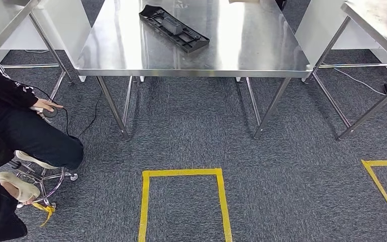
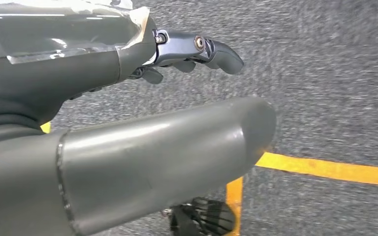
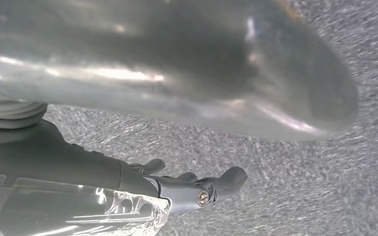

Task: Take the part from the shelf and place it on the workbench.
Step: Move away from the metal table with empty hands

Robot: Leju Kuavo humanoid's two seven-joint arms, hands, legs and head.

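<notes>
A long black plastic part (image 1: pixel 174 27) lies at a slant on the steel workbench (image 1: pixel 242 50) ahead of me, toward its left middle. My left hand (image 2: pixel 177 98) hangs over grey carpet with its thumb and fingers apart and nothing between them. My right hand (image 3: pixel 192 142) also hangs above the carpet, thumb and fingers spread, holding nothing. Neither hand is near the part.
A person in black sits on a wheeled stool (image 1: pixel 45 176) at the left, one hand on a small device (image 1: pixel 49 112). Yellow tape squares (image 1: pixel 181 174) mark the carpet before the bench. More steel tables stand at the left (image 1: pixel 5 20) and right (image 1: pixel 378 25).
</notes>
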